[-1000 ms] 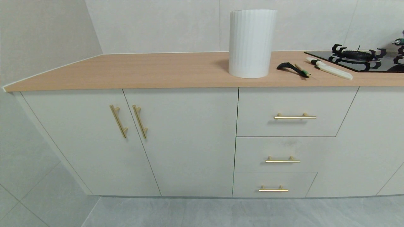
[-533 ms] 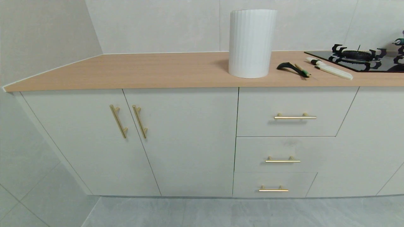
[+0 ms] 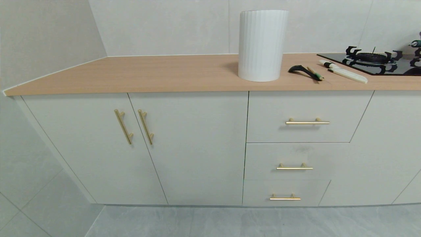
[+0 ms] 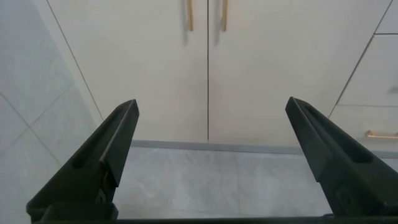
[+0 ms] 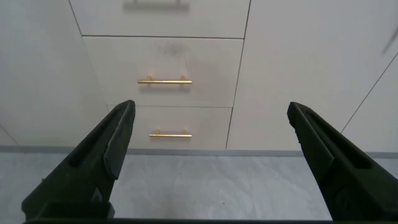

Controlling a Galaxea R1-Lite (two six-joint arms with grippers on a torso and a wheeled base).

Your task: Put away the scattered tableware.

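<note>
Tableware: three loose pieces lie on the table (image 3: 148,74), to the right of a tall white ribbed holder (image 3: 262,46). They are a black-handled utensil (image 3: 300,69), a thin green-ended stick (image 3: 315,74) just beside it, and a white knife (image 3: 347,73) with its handle end at the edge of the stove (image 3: 371,61).
Holder: upright on the table near its front edge, close to the pieces; what it contains cannot be told.
Step in hand: by my reading, the approach; nothing is picked up yet and every piece lies flat.
Next move: probably an arm has to rise to table height, and the right one sits nearer the pieces. Flat, thin items call for a low pinch across the handle, then a drop into the holder if that is their place.
Left gripper (image 4: 211,107): low, facing the double cabinet doors (image 4: 208,62), jaws spread wide, holding nothing.
Right gripper (image 5: 211,109): low, facing the drawers (image 5: 165,81), jaws equally wide, nothing held.
</note>
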